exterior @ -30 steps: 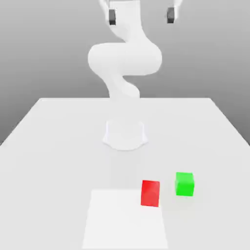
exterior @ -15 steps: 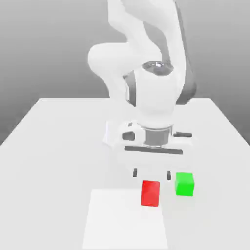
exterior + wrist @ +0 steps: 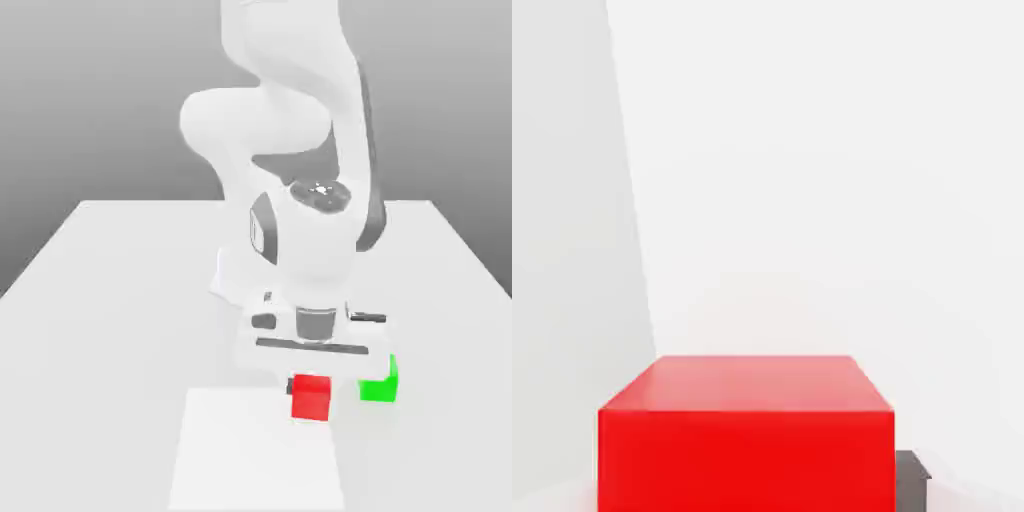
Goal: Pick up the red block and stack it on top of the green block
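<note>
Pale tabletop (image 3: 120, 350) is spread below a grey backdrop, a whiter sheet (image 3: 255, 460) laid on it. The red block (image 3: 311, 398) is held between the gripper's (image 3: 311, 390) fingers, closed on its sides — at the sheet's edge — with the green block (image 3: 380, 386) partly hidden just beside, toward the exterior view's right.

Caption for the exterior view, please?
White robot arm's tool closed on a plain red cube, beside a plain green cube.
</note>
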### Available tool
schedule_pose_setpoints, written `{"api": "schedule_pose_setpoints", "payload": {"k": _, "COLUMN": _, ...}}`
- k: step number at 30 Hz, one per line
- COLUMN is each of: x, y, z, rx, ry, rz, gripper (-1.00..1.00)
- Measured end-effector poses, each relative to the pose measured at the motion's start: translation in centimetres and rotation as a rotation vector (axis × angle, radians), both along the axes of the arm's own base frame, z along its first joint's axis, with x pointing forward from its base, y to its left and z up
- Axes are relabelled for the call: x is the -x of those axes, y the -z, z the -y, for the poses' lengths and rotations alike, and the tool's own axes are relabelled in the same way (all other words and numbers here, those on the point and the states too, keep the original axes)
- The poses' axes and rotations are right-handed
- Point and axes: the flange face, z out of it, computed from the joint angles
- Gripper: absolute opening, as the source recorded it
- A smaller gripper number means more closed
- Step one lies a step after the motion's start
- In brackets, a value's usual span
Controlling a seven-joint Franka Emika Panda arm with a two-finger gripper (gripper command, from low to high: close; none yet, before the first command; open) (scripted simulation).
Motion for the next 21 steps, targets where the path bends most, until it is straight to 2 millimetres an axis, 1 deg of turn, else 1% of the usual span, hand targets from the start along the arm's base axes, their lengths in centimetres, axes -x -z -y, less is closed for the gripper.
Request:
{"api": "schedule_pose_setpoints", "payload": {"k": 3, "x": 0.2, "y": -2.5, "z": 0.0, "rx": 0.001, "ry": -0.002, "rz": -0.001, "gripper": -1.00}}
{"api": "schedule_pose_setpoints", "payload": {"k": 6, "x": 1.0, "y": -4.0, "z": -2.2, "rx": 0.002, "ry": -0.026, "rz": -0.001, "gripper": -1.00}}
{"api": "schedule_pose_setpoints", "payload": {"k": 8, "x": 1.7, "y": -4.7, "z": -3.9, "rx": 0.003, "ry": -0.042, "rz": 0.000, "gripper": -1.00}}
{"api": "schedule_pose_setpoints", "payload": {"k": 15, "x": 5.3, "y": -6.7, "z": -10.2, "rx": 0.000, "ry": -0.111, "rz": 0.000, "gripper": -1.00}}
{"api": "schedule_pose_setpoints", "payload": {"k": 17, "x": 5.6, "y": -5.8, "z": -10.8, "rx": 0.001, "ry": -0.117, "rz": 0.000, "gripper": -1.00}}
{"api": "schedule_pose_setpoints", "payload": {"k": 21, "x": 5.6, "y": -2.5, "z": -10.9, "rx": 0.003, "ry": -0.117, "rz": 0.000, "gripper": -1.00}}
